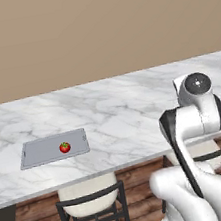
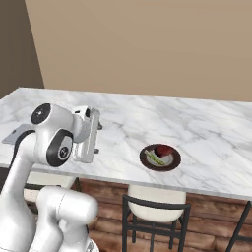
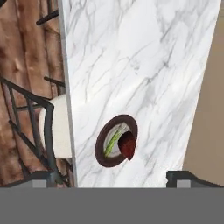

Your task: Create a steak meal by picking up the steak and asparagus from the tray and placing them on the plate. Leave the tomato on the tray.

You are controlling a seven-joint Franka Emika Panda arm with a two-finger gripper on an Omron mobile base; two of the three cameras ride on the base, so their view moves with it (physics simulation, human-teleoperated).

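Marble counter: grey tray carries the tomato alone. Steak and asparagus lie side by side on the dark plate. Gripper fingers spread wide, holding nothing, above the counter.

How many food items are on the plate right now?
2: the steak and the asparagus lie side by side on the plate. The tomato sits apart on the tray.
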